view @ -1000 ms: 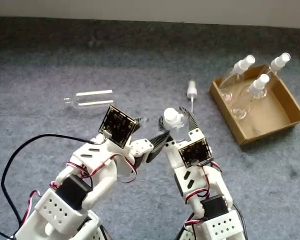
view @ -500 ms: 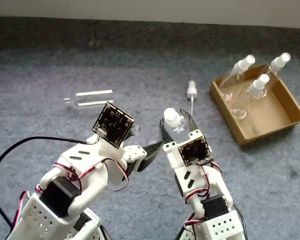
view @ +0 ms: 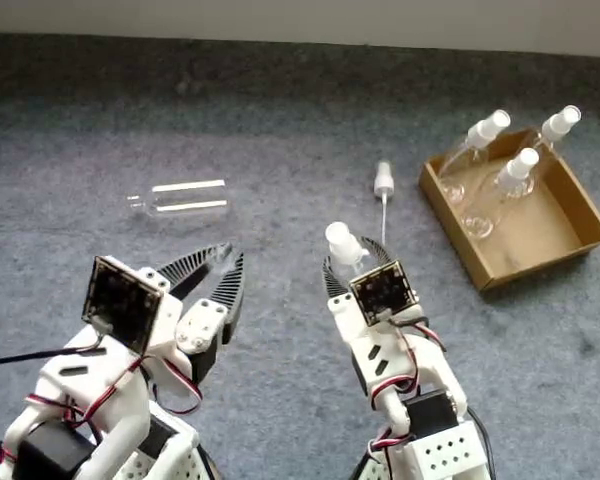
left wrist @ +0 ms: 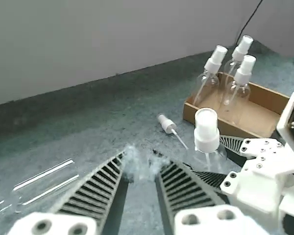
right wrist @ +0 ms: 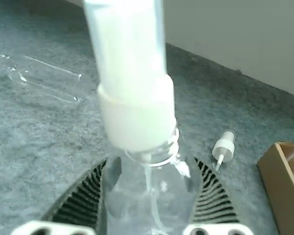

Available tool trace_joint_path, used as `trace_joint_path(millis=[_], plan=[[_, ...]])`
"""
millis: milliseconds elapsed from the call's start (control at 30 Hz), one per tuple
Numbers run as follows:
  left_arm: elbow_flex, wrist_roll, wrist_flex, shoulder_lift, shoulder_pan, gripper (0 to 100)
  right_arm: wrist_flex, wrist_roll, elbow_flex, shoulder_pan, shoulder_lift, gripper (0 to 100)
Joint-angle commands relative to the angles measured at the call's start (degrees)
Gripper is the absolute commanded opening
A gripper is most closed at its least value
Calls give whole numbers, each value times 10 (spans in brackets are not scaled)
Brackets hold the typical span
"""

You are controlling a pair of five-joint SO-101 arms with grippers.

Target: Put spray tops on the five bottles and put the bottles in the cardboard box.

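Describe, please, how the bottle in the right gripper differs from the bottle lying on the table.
The gripped bottle wears a spray top; the lying bottle has none. The gripped bottle stands upright in the right gripper; the lying bottle rests on its side on the table. Both are clear and outside the cardboard box.

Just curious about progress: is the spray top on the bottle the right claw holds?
On. The white spray top sits on the neck of the bottle, held upright in the right gripper.
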Motion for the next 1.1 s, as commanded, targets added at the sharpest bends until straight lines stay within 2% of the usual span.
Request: trace_joint_path(millis=[0,133,400,533,933,1000,1067], plan=[[22,-6,21,-40,-69,6,22,2,43,36,-6,77],[52,-6,32,-66,-130,6,22,2,29,64,-6,77],[145,-6,30,-143,-182,6,26,-9,-28,117,0,77],[186,-6,31,-188,-196,6,95,-43,-89,131,0,77],[305,-4,27,-188,-232,9,243,-41,-272,133,0,77],[326,-4,26,-188,-230,10,255,-25,-289,133,-1,77],[338,-4,26,-188,-230,10,259,24,-301,134,-5,77]])
